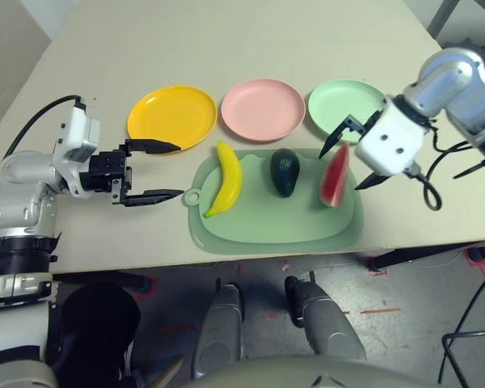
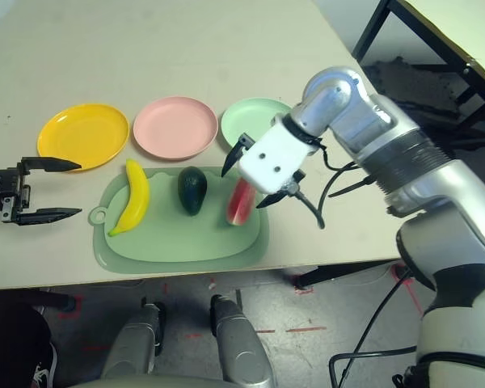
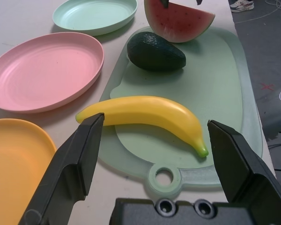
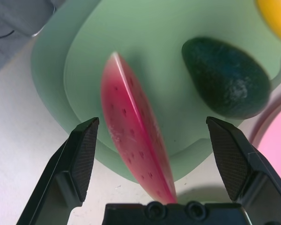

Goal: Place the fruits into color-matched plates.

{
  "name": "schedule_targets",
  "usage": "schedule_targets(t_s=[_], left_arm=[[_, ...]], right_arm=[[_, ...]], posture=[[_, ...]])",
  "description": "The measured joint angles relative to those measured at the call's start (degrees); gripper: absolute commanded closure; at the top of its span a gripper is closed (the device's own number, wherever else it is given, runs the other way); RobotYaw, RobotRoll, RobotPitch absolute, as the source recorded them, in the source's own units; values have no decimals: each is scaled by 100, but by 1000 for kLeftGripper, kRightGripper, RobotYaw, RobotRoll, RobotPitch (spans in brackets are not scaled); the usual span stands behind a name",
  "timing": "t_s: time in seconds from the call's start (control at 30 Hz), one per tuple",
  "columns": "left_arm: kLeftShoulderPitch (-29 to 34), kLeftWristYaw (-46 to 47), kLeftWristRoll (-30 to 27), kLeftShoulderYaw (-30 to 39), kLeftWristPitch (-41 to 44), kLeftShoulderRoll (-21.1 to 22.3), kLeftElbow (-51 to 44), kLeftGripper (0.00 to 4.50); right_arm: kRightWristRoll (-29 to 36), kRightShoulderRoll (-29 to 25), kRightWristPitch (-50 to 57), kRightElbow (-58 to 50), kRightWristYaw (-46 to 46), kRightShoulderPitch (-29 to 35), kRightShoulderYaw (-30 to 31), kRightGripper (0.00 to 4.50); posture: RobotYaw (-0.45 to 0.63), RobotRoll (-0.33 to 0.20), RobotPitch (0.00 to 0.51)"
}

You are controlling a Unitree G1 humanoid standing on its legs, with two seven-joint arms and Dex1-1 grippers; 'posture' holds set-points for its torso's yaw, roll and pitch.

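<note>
Fruits all lie on the pale green cutting mat point(image 1: 259, 230) in a row, so we judge that none of the sorting is done yet. The banana point(image 1: 225, 178) lies at the mat's left end, the avocado point(image 1: 284, 171) in the middle, and the watermelon wedge point(image 1: 335, 175) stands on edge at the right. Behind the mat on the tabletop point(image 1: 226, 40) we see the three plates, each bare: the yellow-orange plate point(image 1: 171, 116) to the left, the pink plate point(image 1: 263, 109) in the middle, the mint green plate point(image 1: 343, 107) to the right.

Our right gripper point(image 4: 157, 159) hangs above the watermelon wedge with its jaws spread wide, one on each side of the wedge and apart from it. We take this as the first pick being lined up, with the wedge bound for the pink plate. Our left gripper point(image 3: 154, 154) points sideways toward the banana from the mat's left, jaws likewise spread and holding nothing, the banana lying just beyond the fingertips.

All three placements remain: banana to yellow-orange, avocado to mint green, watermelon to pink.

We can read no brand, label or writing on the fruits, plates, mat or arms.
</note>
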Motion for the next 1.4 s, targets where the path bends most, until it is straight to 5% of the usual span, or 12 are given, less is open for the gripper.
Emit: schedule_targets(t_s=[0.6,1.4], left_arm=[[6,4,0,1,2,8,-72,0],[67,-163,-155,-177,264,9,-332,0]], right_arm=[[-1343,757,-565,1345,0,153,-458,37],[-1820,1045,-218,1126,0,495,-859,37]], posture=[[-16,0,238],[-10,0,239]])
